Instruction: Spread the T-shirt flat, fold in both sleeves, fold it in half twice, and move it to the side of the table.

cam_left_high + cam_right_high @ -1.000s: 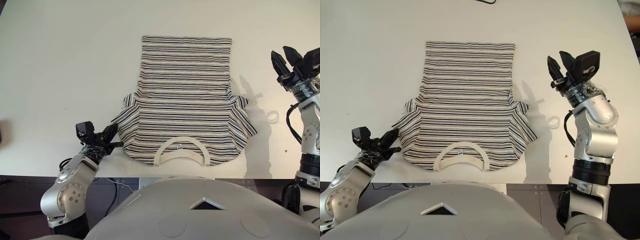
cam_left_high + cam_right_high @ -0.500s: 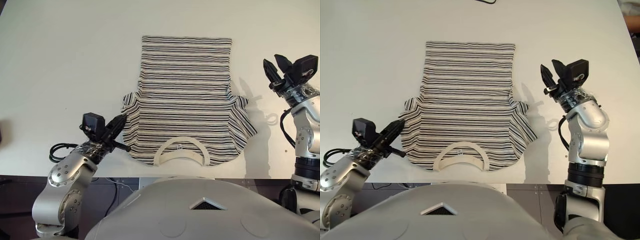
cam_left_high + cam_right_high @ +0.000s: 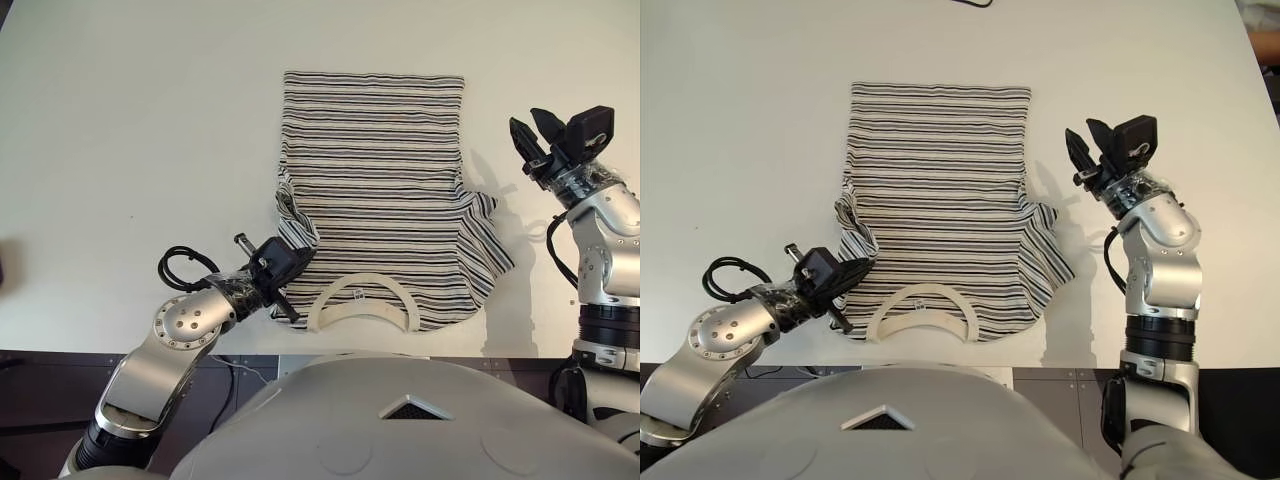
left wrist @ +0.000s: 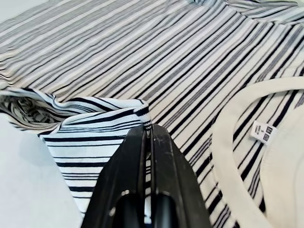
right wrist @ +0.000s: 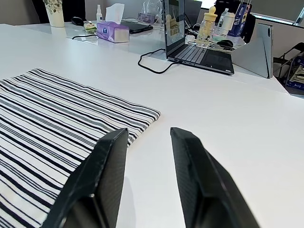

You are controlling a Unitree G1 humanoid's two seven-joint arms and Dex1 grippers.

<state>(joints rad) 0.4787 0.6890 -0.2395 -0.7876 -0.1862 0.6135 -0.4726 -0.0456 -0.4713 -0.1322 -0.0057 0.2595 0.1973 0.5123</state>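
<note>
The striped T-shirt (image 3: pixel 370 170) lies flat on the white table (image 3: pixel 150 150), its cream collar (image 3: pixel 362 300) nearest me. My left gripper (image 3: pixel 298 258) is shut on the hem of the left sleeve (image 3: pixel 296 226), which is lifted and folded inward over the shirt's body. In the left wrist view the left gripper (image 4: pixel 147 127) has its fingers pressed together, pinching the sleeve's edge. The right sleeve (image 3: pixel 486 236) lies spread outward. My right gripper (image 3: pixel 533 126) hangs open above the table, just right of the shirt, holding nothing; its fingers (image 5: pixel 102 180) frame bare tabletop.
The shadow of my right arm and its cable falls on the table right of the right sleeve. The table's front edge (image 3: pixel 60 350) runs close to me. Far off stand a laptop (image 5: pixel 199 42), a tissue box (image 5: pixel 113 32) and bottles (image 5: pixel 209 21).
My left gripper moved right to the shirt, shut on the left sleeve and drew it in over the body. My right gripper drifted left, closer to the shirt, staying open.
</note>
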